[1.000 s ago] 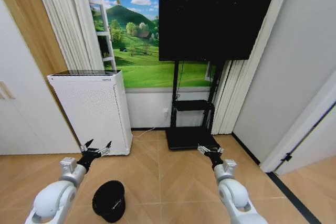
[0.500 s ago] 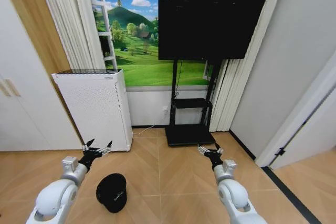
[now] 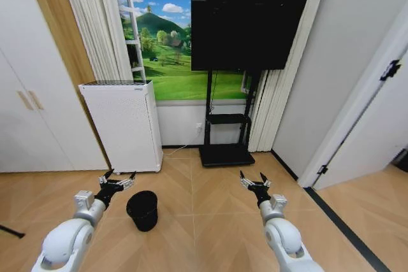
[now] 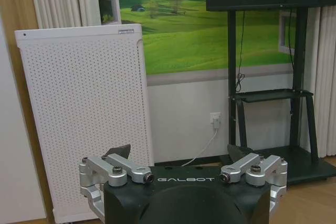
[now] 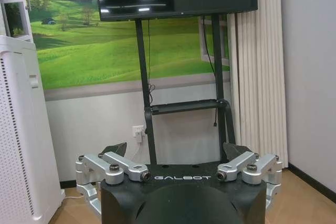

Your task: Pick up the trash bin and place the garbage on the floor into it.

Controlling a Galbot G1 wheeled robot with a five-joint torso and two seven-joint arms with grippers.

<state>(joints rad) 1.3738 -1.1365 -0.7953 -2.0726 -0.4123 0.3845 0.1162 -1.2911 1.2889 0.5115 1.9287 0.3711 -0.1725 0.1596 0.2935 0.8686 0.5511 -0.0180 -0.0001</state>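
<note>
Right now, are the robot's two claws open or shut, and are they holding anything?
Left gripper: open, holding nothing, beside the trash bin.
Right gripper: open, holding nothing.

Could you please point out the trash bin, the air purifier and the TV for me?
Bin (image 3: 142, 209), head view, on its mesh wall.
Purifier (image 3: 124, 125), head view, on its front panel.
TV (image 3: 245, 30), head view, on its screen.

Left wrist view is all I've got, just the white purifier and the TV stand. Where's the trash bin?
Observer: The trash bin stands upright on the floor, just right of the left gripper and nearer the robot.
Operator: Is the left gripper touching it?
Observer: No, it hovers apart from the bin.
Operator: And the right gripper?
Observer: The right gripper is open and empty, held over bare floor before the TV stand.
</note>
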